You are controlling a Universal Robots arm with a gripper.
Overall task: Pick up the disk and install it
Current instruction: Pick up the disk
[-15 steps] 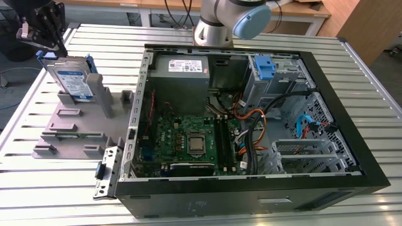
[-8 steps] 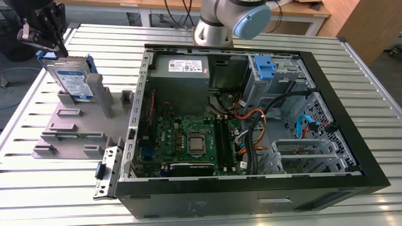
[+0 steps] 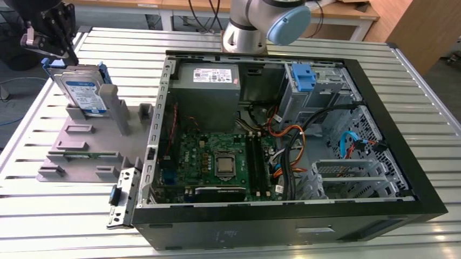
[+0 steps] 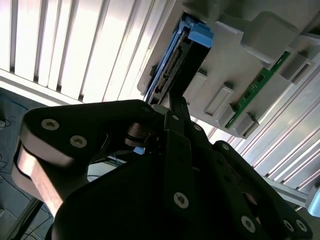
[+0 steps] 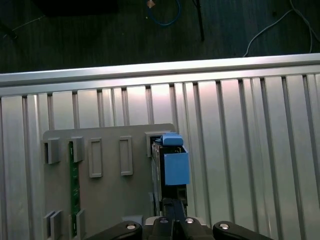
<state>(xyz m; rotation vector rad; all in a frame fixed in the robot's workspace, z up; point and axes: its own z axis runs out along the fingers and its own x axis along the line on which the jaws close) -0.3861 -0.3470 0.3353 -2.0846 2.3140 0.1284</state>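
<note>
Blue-framed disk (image 3: 85, 96) stands upright in grey holder (image 3: 81, 143); gripper (image 3: 70, 55) meets its top edge, jaws shut.

A post (image 3: 113, 105) hides the disk (image 3: 81, 90) (partly).

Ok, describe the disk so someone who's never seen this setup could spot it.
Find the open computer case on the slatted table; on the exterior view's left of it lies a grey holder tray. The disk stands upright in one of its slots: a silver drive with a white-and-blue label in a blue frame, unlike the bare blue bracket inside the case.
</note>
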